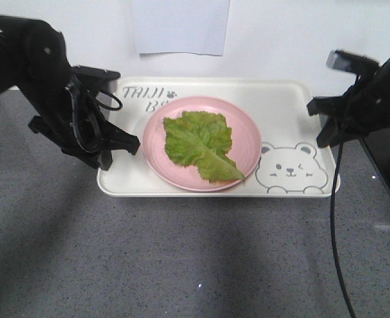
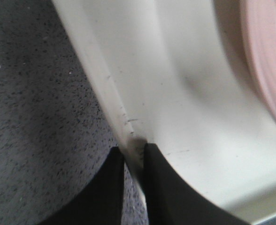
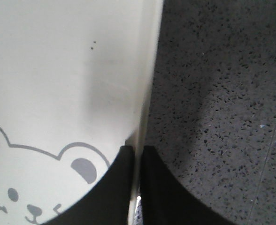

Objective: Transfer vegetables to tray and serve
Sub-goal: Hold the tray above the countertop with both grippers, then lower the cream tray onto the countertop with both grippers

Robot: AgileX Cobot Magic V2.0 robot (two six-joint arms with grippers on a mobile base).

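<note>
- Lettuce: a crinkly bright green lettuce leaf (image 1: 202, 144) with a pale central rib lies flat on a round pink plate (image 1: 156, 154), inside its rim and smaller than it. The leaf looks light, limp and easily torn; it is best left untouched and carried by what bears it.
- Plate: the pink plate stands near the middle of a large cream-white rectangular plastic tray (image 1: 284, 106), covering part of the grey lettering (image 1: 140, 93); the winking bear drawing (image 1: 291, 169) sits to its near right corner. The plate's glossy surface probably slides on smooth plastic, so the load should stay level.
- Tray: it is held up above a grey speckled countertop (image 1: 182, 258). It appears stiff enough to lift by its two short edges; the raised rim is the natural hold.
- Left gripper (image 2: 134, 154): its two black fingers are clenched on the tray's left rim (image 2: 114, 101), one outside over the countertop, one inside.
- Right gripper (image 3: 137, 152): its fingers are clamped likewise on the tray's right rim (image 3: 149, 70), beside the bear's ear.
- Judgement: transfer seems complete; serving remains. An uneven lift by the two arms could twist the tray or shift the plate.
- Background: a white sheet of paper (image 1: 180, 25) hangs on the pale wall behind.
</note>
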